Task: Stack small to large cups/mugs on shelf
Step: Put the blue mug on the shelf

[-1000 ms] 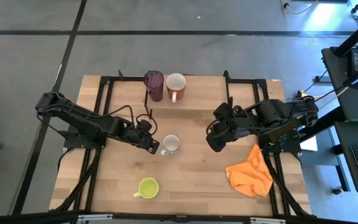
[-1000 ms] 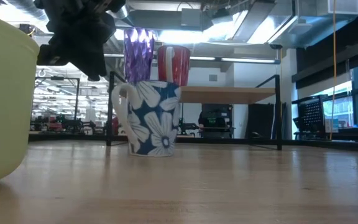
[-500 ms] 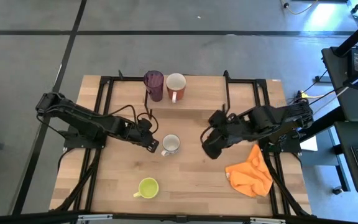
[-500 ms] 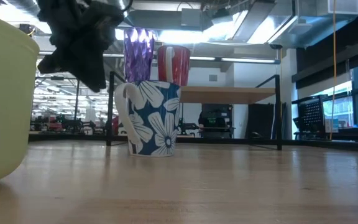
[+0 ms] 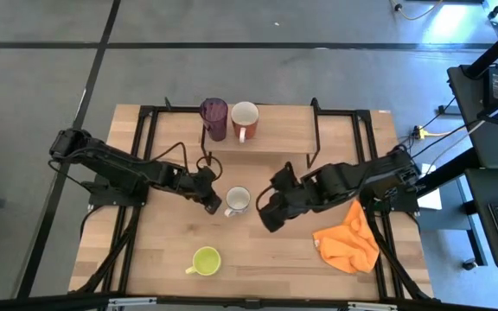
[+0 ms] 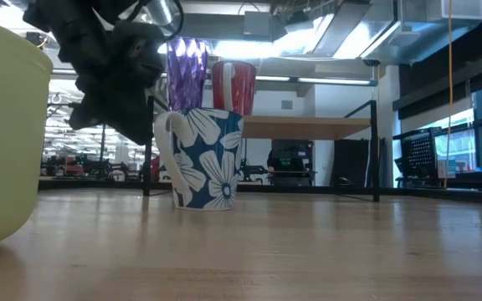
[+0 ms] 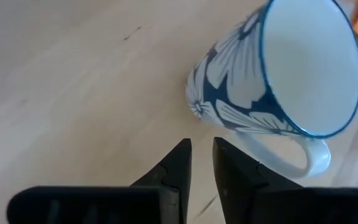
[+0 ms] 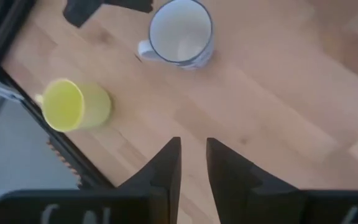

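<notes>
The white mug with blue flowers (image 5: 238, 200) stands upright on the table, its handle (image 7: 306, 158) turned toward my left gripper (image 5: 209, 199). That gripper hangs just left of the handle (image 6: 164, 134), tilted down, with a narrow gap between its fingers (image 7: 201, 149) and nothing in it. My right gripper (image 5: 271, 213) hovers to the mug's right, also narrowly open and with nothing between its fingers (image 8: 193, 146). The purple tumbler (image 5: 213, 116) and the reddish-brown mug (image 5: 245, 119) stand on the shelf (image 5: 288, 130). The yellow-green mug (image 5: 205, 260) sits near the front edge.
An orange cloth (image 5: 348, 238) lies crumpled at the table's right. The shelf's black legs (image 5: 313, 154) stand behind the mug. Bare wood lies between the flowered mug and the yellow-green mug (image 8: 76, 104).
My left gripper has sunk toward the flowered mug's handle and rolled a little. My right gripper has come down and moved toward the table's left and near edge, closer to the mug. No mug has moved.
</notes>
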{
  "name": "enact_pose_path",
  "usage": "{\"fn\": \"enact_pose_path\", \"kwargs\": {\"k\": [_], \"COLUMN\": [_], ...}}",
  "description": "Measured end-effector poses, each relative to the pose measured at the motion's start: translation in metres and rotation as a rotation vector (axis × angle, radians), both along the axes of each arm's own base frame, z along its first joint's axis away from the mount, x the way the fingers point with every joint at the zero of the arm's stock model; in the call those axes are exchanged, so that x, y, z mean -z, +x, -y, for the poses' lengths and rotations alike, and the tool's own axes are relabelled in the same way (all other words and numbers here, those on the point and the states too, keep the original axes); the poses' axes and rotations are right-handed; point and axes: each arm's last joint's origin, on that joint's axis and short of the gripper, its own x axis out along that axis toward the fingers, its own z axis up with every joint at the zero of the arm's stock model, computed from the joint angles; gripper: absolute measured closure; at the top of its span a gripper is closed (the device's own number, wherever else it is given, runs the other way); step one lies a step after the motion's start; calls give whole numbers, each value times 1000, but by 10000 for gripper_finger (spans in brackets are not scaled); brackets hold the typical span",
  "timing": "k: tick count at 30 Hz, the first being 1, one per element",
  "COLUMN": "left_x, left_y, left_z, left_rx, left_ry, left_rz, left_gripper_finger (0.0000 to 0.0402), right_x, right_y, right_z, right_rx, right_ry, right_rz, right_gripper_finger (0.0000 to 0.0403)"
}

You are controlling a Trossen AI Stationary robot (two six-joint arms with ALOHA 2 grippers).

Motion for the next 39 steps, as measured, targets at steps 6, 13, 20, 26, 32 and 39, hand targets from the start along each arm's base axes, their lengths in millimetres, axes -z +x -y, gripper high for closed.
{"fn": "enact_pose_path", "kwargs": {"k": [6,13,20,26,32,39], "left_x": [-4,-6,-9,-3,7,14], "left_y": [5,7,11,18,29,38], "left_z": [1,-1,0,-5,-4,-2], "left_rx": [100,162,228,237,297,320], "left_ry": [59,87,114,94,38,7], "left_rz": [64,82,135,142,164,194], "left_gripper_finger": [340,340,340,340,340,340], "right_x": [18,31,31,31,34,37], "right_y": [23,43,44,44,40,33], "right_z": [-9,-17,-17,-17,-15,-13], "right_rx": [89,128,143,146,149,191], "right_ry": [64,112,93,87,64,49], "right_rz": [36,93,107,109,63,-7], "right_gripper_finger": [326,326,326,326,326,326]}}
